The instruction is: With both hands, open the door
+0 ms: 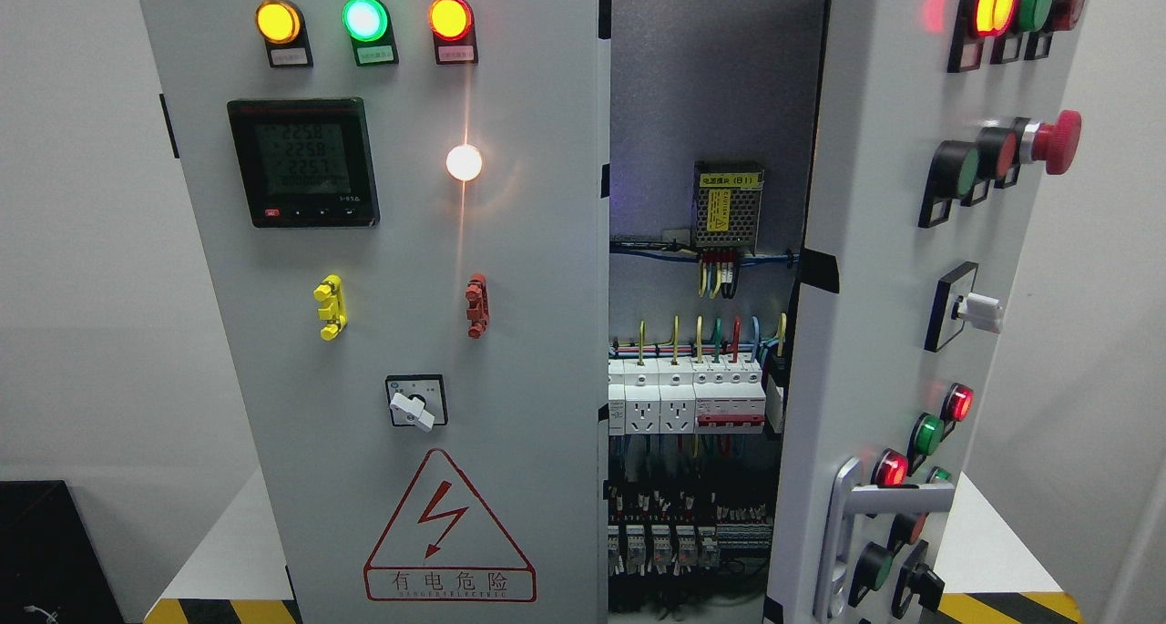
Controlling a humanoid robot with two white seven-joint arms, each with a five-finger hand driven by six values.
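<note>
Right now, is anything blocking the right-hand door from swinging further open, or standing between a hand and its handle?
Nothing visible blocks it. The right door already stands partly open, showing the wiring inside the cabinet. Its silver handle at the lower edge is unobstructed. Neither hand is in view, so their approach cannot be judged.

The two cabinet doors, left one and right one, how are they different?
The left door faces the camera flat and looks shut; the right door is swung outward, showing wires and breakers behind it. The left door carries a digital meter and a lightning warning sign; the right door has a red mushroom button and a silver handle instead. Both are grey with coloured lights. No robot hands show.
</note>
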